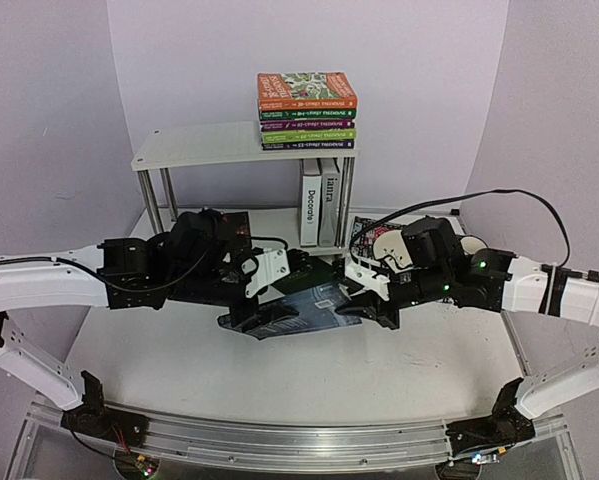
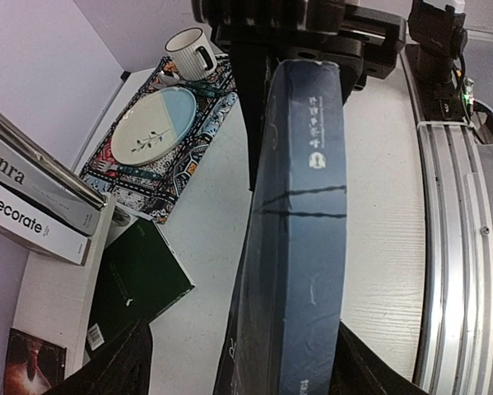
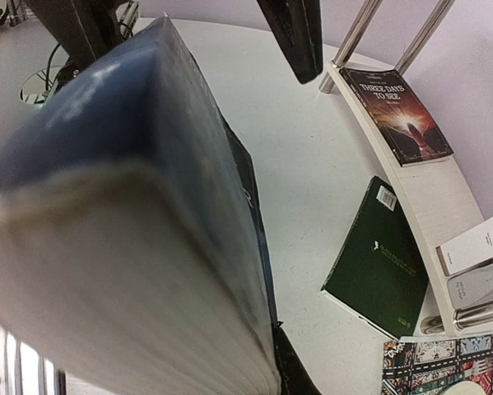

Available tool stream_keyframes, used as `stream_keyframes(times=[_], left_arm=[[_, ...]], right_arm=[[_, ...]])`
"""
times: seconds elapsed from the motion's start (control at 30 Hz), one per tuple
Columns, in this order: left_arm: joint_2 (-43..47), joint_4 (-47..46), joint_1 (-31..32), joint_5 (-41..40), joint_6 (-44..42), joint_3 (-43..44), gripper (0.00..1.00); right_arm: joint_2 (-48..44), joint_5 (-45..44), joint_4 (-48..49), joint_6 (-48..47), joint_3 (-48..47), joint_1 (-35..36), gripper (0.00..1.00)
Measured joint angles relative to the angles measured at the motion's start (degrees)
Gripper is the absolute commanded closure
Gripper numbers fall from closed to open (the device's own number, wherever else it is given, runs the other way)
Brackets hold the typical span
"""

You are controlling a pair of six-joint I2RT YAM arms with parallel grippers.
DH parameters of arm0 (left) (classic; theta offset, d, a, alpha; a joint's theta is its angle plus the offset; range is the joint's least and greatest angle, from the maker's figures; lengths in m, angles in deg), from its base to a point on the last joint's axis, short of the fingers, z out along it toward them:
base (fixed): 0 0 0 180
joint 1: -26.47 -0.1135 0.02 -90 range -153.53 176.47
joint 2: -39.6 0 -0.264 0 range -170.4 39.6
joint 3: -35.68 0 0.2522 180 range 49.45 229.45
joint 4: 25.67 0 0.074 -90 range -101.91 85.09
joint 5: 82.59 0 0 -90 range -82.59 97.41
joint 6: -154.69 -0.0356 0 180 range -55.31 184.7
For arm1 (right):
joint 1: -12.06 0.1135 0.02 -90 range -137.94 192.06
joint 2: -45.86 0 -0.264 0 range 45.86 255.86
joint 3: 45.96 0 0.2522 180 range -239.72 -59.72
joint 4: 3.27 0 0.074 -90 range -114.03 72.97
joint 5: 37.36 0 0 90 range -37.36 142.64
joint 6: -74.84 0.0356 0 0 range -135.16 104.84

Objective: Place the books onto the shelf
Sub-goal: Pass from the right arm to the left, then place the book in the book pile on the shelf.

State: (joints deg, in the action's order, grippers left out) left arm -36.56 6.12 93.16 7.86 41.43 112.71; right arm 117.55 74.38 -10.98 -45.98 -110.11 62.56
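Your table (image 1: 179, 370) is white, set against pale lilac walls (image 1: 59, 100), with the shelf (image 1: 199, 148) at its far edge. Between your two arms a dark blue book (image 1: 289, 315) hangs above the table. Your right pincer (image 2: 299, 49) is clamped tight on one end of it. Your left pincer (image 2: 244, 346) straddles the other end with its jaws wide, and a gap shows on one side between it and the cover, so it has no grip.

Beyond the left pincer, toward the shelf, a green book (image 2: 139, 271) lies flat on the table. On the lower board stand a grey book (image 1: 331, 205) and a white "Decorate" book (image 1: 310, 205), with a dark-covered book (image 3: 398, 115) lying flat near them. A stack of colourful paperbacks (image 1: 307, 110) sits on the top board. Behind the right pincer lies a patterned mat (image 2: 201, 132) bearing a plate (image 2: 151, 127) and a mug (image 2: 188, 53).
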Motion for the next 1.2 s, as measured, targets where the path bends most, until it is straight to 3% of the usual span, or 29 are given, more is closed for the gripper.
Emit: stream_keyframes(times=[0.23,0.33,0.37,0.4,0.47,0.5,0.53,0.77,0.97,1.2], left_arm=[[-1.2,0.19,0.03,0.09,-0.94,0.11,0.64],[-1.5,0.41,0.07,0.57,-0.9,0.2,0.97],[-1.75,0.64,0.08,0.88,-1.02,0.33,0.99],[-2.0,0.88,0.1,0.86,-1.37,0.48,1.0],[-2.41,1.22,0.11,0.49,-1.95,0.79,1.0],[-2.64,1.61,0.11,-0.07,-2.36,1.03,1.0],[-2.9,2.25,0.13,-1.12,-2.57,1.17,1.0],[-5.49,6.6,0.22,-14.53,-7.38,1.09,1.0],[-10.52,6.12,0.07,-28.9,-14.85,1.08,1.0],[-14.27,3.54,-2.24,-35.6,-22.97,0.68,1.0]], right_arm=[[0.45,0.1,-0.13,-0.51,-0.21,0.0,1.0],[0.6,0.04,-0.16,-0.69,-0.53,-0.07,1.0],[0.75,-0.06,-0.18,-0.68,-0.67,-0.1,0.89],[0.96,-0.14,-0.36,-0.64,-0.81,-0.19,0.71],[1.45,-0.18,-0.43,-0.43,-0.99,-0.34,0.24],[1.66,-0.21,-0.19,-0.21,-1.03,-0.35,0.09],[1.77,-0.19,0.3,-0.01,-1.22,-0.34,0.03],[1.79,-2.26,5.75,2.13,-1.35,-0.22,0.02],[0.88,-4.88,9.89,6.45,6.24,-0.22,0.02],[-4.49,-6.85,12.2,10.19,12.77,-0.22,0.02]])
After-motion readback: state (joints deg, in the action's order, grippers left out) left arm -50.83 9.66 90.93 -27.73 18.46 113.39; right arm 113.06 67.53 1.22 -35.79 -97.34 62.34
